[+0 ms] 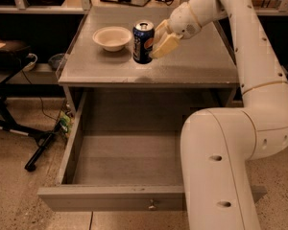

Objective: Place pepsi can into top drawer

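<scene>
The pepsi can point(143, 42) is held upright just above the grey cabinet top point(197, 66), dark blue with a silver top. My gripper point(160, 38) is right beside the can on its right, at can height, its cream fingers gripping the can's side. It holds the can. The top drawer point(101, 198) below the top is pulled fully out, with its knob point(152, 205) on the front panel. Its inside shows bare. My arm hides the drawer's right part.
A cream bowl point(112, 37) sits just left of the can. My white arm point(216, 166) fills the lower right. Black stand legs point(19, 128) and cables lie on the floor to the left. A shelf with cables runs behind the cabinet.
</scene>
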### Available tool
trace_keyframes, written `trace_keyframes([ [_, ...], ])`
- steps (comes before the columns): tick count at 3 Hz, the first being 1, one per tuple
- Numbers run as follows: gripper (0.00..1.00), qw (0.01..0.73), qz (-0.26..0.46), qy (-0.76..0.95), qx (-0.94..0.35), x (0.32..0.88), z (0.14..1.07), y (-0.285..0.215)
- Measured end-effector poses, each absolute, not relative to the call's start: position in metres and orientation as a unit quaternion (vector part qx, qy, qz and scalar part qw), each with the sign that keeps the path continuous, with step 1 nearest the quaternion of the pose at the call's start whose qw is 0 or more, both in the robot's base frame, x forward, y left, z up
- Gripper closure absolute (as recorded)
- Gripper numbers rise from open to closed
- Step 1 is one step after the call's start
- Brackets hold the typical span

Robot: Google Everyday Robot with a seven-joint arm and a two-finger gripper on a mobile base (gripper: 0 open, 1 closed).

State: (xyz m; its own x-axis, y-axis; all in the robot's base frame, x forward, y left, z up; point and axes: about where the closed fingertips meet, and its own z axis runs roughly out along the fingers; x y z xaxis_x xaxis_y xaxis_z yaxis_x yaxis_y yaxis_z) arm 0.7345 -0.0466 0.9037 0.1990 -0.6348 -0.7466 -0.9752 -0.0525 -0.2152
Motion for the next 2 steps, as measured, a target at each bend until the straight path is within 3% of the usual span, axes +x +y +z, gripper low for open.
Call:
trace_keyframes([
  [2, 1.00, 0.387, 0.303, 0.526, -0.694, 0.691, 0.923, -0.065],
])
